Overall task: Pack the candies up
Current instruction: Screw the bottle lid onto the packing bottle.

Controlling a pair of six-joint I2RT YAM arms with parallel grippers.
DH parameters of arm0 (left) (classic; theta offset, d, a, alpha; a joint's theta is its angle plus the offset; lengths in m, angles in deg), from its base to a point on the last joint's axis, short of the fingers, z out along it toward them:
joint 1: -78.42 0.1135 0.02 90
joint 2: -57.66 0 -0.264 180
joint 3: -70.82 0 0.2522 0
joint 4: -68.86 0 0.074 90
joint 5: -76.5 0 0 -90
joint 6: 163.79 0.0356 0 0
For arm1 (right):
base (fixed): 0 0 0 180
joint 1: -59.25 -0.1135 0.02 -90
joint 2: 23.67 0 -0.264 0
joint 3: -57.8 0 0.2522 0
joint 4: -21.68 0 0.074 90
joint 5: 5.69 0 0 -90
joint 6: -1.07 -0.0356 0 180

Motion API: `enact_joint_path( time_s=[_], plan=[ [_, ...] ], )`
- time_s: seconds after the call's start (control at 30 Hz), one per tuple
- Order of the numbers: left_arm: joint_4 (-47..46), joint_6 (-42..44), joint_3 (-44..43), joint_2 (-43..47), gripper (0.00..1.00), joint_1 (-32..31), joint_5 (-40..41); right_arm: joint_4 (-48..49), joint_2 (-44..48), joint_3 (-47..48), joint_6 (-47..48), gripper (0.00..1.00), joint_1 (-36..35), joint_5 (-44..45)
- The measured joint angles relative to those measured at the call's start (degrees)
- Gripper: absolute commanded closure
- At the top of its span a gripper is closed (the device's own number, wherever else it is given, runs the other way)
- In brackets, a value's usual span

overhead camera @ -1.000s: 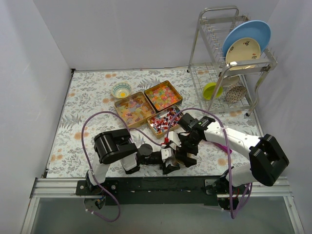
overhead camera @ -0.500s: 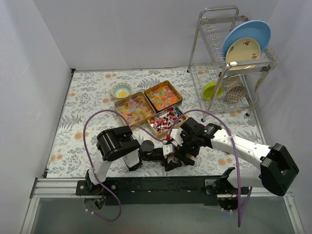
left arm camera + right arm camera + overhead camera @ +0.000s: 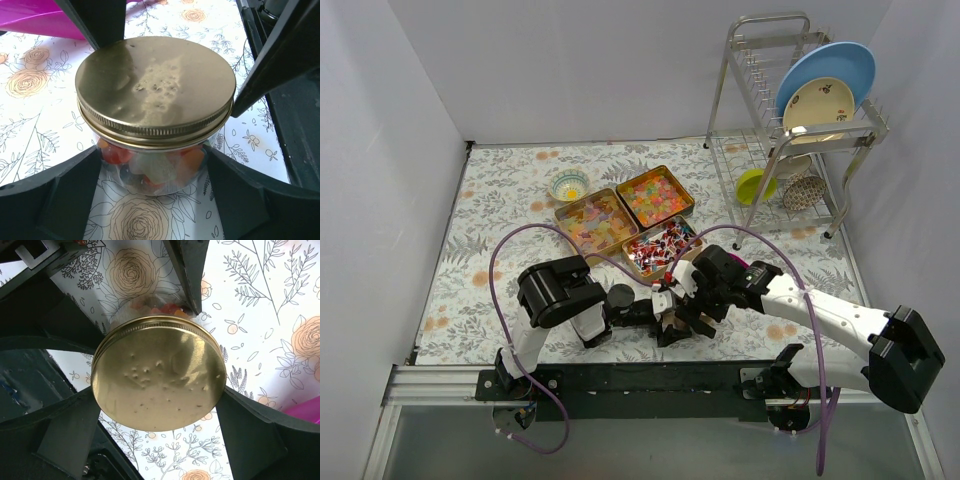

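Observation:
A glass jar [image 3: 150, 167] holds mixed candies and wears a round gold lid [image 3: 155, 85]. My left gripper [image 3: 152, 175] is shut on the jar's glass body, and the jar stands on the flowered table cover. My right gripper [image 3: 159, 390] is open around the gold lid [image 3: 159, 372] from above. In the top view both grippers [image 3: 665, 322] [image 3: 687, 306] meet near the front, hiding the jar. Three gold trays hold candies: pale gummies [image 3: 595, 222], bright jellies [image 3: 655, 196], and wrapped pieces [image 3: 660, 246].
The magenta scoop [image 3: 35, 17] lies just beside the jar and also shows in the right wrist view [image 3: 305, 412]. A small bowl [image 3: 569, 184] stands behind the trays. A dish rack [image 3: 800, 120] with plates and a green bowl [image 3: 756, 185] is at the back right.
My right arm has swung its elbow out to the right and its gripper has shifted slightly toward the back over the jar. The left gripper has stayed on the jar.

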Motion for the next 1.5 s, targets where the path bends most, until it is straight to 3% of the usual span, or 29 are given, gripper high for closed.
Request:
enact_joint_path(
  time_s=[0.5, 1.03, 1.5],
  plan=[
    [0.0, -0.2, -0.1, -0.1, 0.18, 0.4, -0.2, -1.2, 0.8, 0.1, -1.2, 0.02, 0.3, -1.3],
    [0.0, -0.4, -0.7, -0.5, 0.35, 0.4, 0.2, 0.5, 1.5, 1.1, -0.7, 0.02, 2.2, -5.2],
    [0.0, -0.4, -0.7, -0.5, 0.35, 0.5, 0.1, -2.9, 1.6, 6.9, 1.3, 0.02, 5.8, -6.7]
  ],
)
